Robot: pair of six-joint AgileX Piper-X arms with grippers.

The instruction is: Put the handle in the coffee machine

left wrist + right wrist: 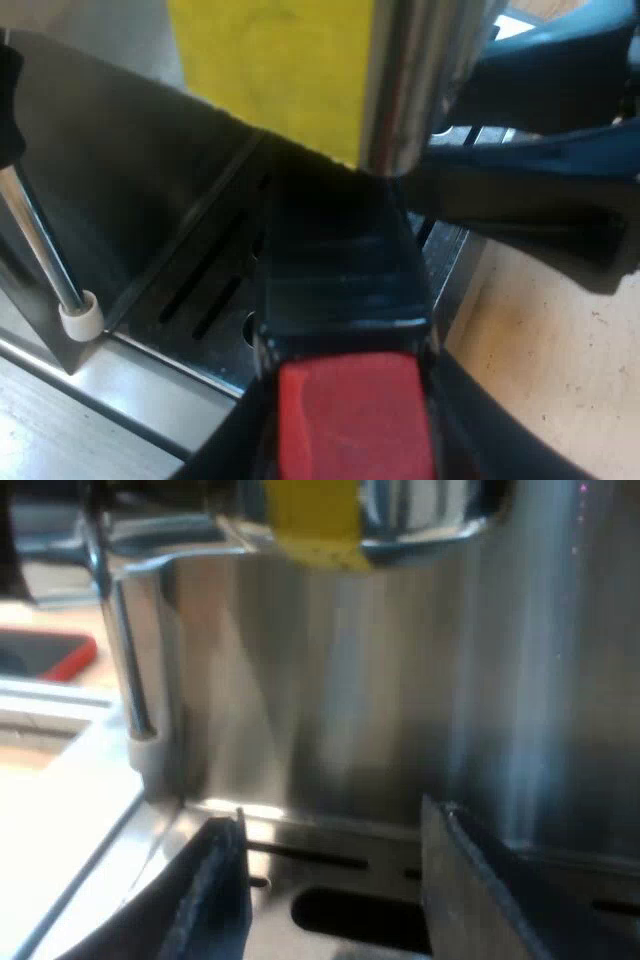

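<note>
over the drip tray of the espresso machine, the left gripper has its jaws closed around the holder's dark handle, next to its red end. the right gripper hovers before the machine's steel front, jaws wide apart, holding nothing.

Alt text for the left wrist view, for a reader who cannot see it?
The left gripper clamps the dark handle near its red end, held above the slotted drip tray of the espresso machine, beside a steam wand.
</note>
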